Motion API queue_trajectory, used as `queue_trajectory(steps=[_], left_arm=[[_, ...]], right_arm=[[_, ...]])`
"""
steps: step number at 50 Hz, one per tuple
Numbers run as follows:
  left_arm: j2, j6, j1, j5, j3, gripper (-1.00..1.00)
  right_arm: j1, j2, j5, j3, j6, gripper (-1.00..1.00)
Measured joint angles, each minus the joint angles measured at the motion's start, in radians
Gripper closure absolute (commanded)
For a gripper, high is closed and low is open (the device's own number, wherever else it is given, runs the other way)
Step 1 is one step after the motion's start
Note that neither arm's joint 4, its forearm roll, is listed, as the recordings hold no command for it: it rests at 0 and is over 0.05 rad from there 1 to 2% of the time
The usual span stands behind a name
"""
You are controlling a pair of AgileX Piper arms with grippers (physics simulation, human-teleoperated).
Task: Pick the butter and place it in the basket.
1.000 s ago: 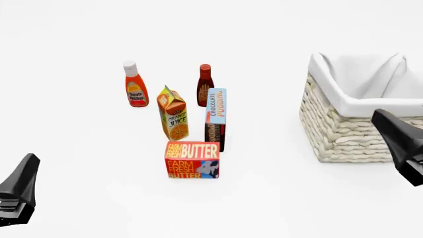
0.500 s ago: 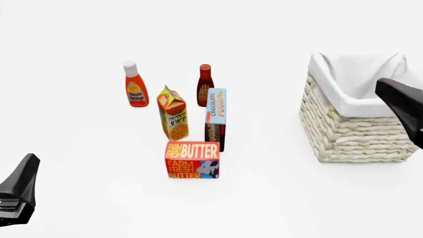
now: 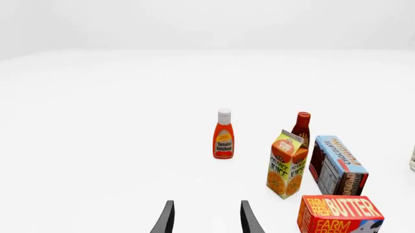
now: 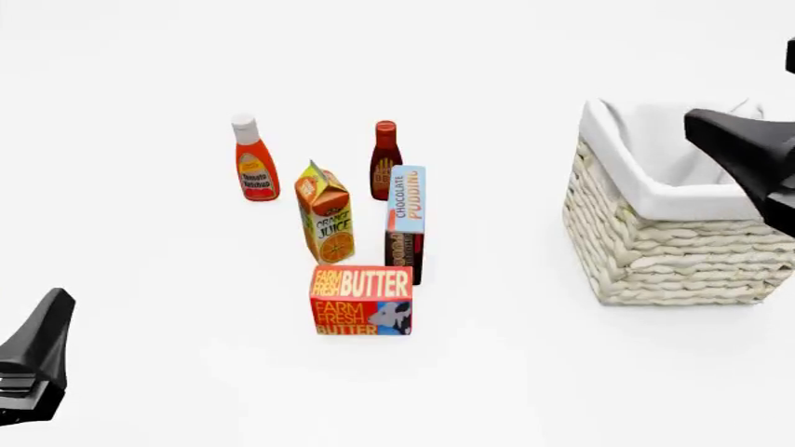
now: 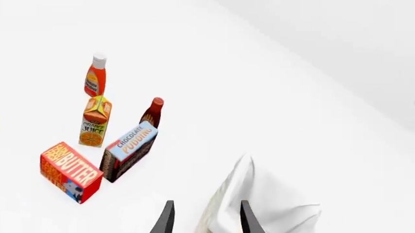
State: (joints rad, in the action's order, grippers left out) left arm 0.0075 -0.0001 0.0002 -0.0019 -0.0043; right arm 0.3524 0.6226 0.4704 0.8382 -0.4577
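Front view: butter (image 4: 361, 301) well apart from right tool (image 4: 743, 149).

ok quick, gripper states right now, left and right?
Left gripper: open, holding nothing.
Right gripper: open, holding nothing, over the basket.

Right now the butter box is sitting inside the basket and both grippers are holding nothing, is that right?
Not quite. The butter is not inside the basket; it stands on the table in front of the chocolate pudding box, well apart from the basket, as the front view shows. The rest holds: the left gripper and right gripper hold nothing.
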Motion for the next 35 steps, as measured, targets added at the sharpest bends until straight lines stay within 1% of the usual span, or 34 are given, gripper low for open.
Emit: queue_trajectory(steps=[7,20,35], left_arm=[[0.000,0.000,0.000,0.000,0.000,-1.00],[0.000,0.000,0.000,0.000,0.000,-1.00],[0.000,0.000,0.000,0.000,0.000,-1.00]], right_arm=[[0.018,0.058,0.013,0.043,-0.048,-1.00],[0.068,0.166,0.034,0.121,-0.117,-1.00],[0.111,0.264,0.033,0.180,-0.178,-1.00]])
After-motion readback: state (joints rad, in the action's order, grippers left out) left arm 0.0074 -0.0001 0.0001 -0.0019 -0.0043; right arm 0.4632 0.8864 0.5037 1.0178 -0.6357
